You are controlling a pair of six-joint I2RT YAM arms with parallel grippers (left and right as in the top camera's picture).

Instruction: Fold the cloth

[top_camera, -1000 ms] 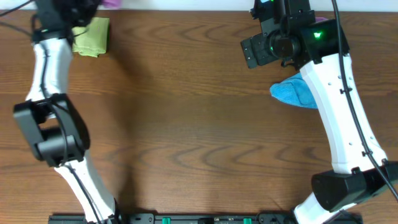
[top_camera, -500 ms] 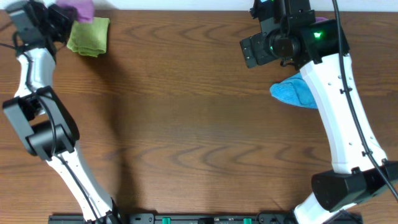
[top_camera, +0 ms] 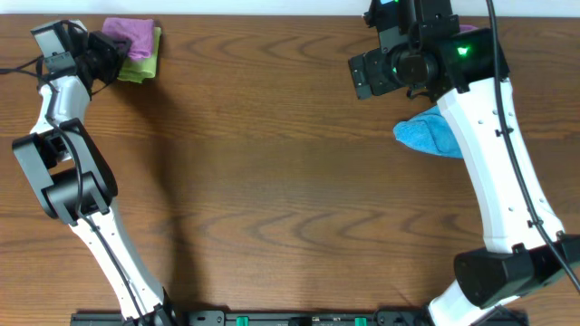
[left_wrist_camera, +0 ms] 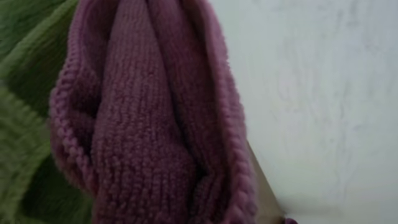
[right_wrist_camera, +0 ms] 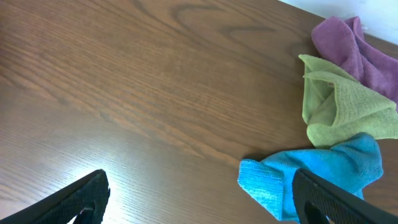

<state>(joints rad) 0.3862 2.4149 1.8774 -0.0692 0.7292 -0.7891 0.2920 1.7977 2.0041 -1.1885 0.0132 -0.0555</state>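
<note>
The cloth [top_camera: 130, 34] lies bunched in the upper left of the overhead frame, partly on top of a green cloth [top_camera: 145, 65] and close to the far edge of the table [top_camera: 272, 181]. The left gripper [top_camera: 101, 56] is just beside it, and the cloth is to the right of the gripper. In the left wrist view the cloth fills about half the frame with its folds running from top to bottom. No fingers show there, but this gripper is closed. The right gripper [right_wrist_camera: 199, 202] is wide and holds nothing. It is well apart, at the upper right, near a blue cloth [top_camera: 424, 136]. The left arm is clearly the nearer one.
</note>
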